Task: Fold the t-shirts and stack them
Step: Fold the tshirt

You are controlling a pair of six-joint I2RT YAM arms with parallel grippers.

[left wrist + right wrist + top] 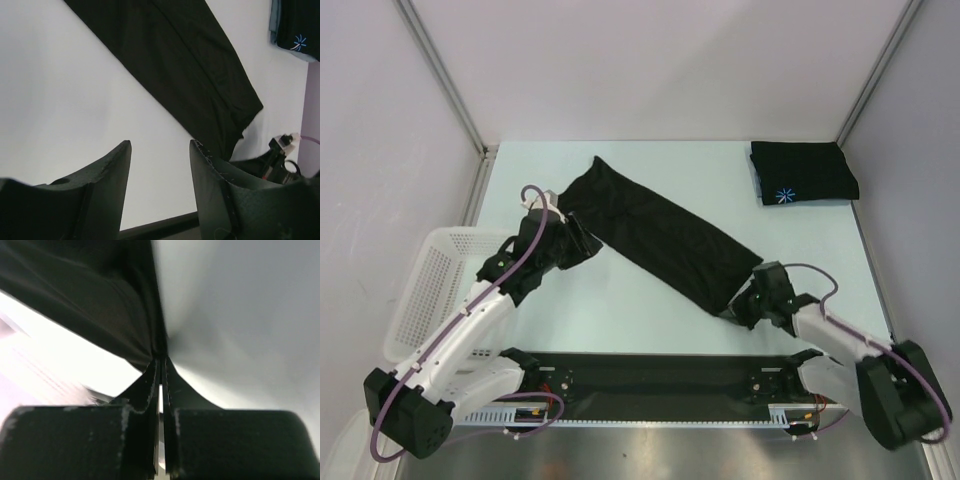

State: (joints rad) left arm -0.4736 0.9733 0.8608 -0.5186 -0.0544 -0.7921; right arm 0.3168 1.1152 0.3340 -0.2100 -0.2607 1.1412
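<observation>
At table centre, a pull by one corner alone could drag the black t-shirt [660,235] askew, since only the closed right gripper [160,360] pinches it, at its 5 o'clock end. The long band runs up to 11 o'clock, where the left gripper [160,145] hovers just beside it, fingers spread and empty. A folded t-shirt [810,165] sits at the table's 1 o'clock.

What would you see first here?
A long black t-shirt stretches slantwise across the middle of the table, its near end pinched in the right pincer. In the far right corner sits a folded black t-shirt with a small blue starburst. The left pincer hangs open beside the long one.
</observation>
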